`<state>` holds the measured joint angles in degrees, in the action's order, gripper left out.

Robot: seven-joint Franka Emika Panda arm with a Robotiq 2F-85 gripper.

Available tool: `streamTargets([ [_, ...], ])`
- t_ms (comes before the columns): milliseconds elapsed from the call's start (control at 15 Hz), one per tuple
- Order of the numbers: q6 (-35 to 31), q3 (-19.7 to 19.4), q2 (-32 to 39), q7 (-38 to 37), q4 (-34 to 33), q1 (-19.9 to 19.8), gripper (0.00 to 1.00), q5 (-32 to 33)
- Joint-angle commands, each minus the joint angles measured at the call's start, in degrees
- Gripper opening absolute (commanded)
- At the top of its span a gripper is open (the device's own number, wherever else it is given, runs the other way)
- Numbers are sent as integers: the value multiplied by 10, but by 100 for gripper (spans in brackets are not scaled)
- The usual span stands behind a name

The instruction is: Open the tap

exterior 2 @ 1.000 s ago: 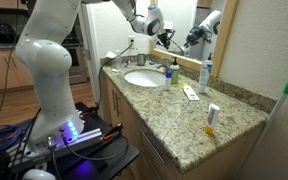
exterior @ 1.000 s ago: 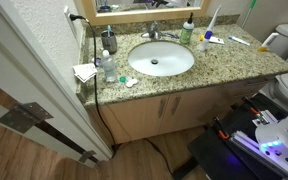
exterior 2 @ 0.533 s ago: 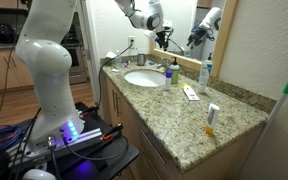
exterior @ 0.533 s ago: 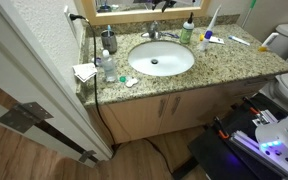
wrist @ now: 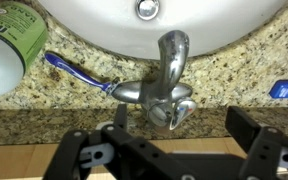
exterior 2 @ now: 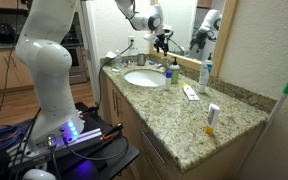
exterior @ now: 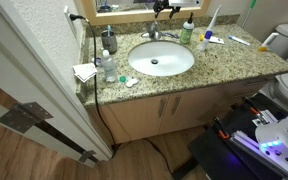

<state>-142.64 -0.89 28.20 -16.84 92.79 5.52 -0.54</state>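
Note:
In the wrist view the chrome tap [wrist: 170, 80] fills the centre, its short spout reaching over the white basin [wrist: 104, 35] and its lever handle tipped toward the camera, showing a red and blue mark. My gripper [wrist: 182, 128] is open. One dark finger stands on each side of the handle without touching it, and nothing is held between them. In both exterior views the gripper [exterior: 165, 8] [exterior 2: 163, 40] hangs just above the tap [exterior: 152, 33], close to the mirror.
A green bottle [exterior: 187, 30] [wrist: 9, 50] stands beside the tap, with a blue-handled razor [wrist: 79, 72] lying between them. A dark container [exterior: 109, 40] and a clear bottle [exterior: 106, 68] sit on the granite counter [exterior: 224, 62]. A toilet [exterior: 284, 45] stands beyond the counter's end.
The gripper has opened wide, come down a little and moved across to above the tap.

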Motion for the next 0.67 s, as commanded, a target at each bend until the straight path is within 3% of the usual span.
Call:
streamTargets([
  [0, -12, -15, 32, -16, -20, 18, 100, 25],
  [400, -10, -13, 29, -13, -12, 15, 100, 25],
  [600, -50, -14, 56, -20, -25, 18, 100, 24],
])
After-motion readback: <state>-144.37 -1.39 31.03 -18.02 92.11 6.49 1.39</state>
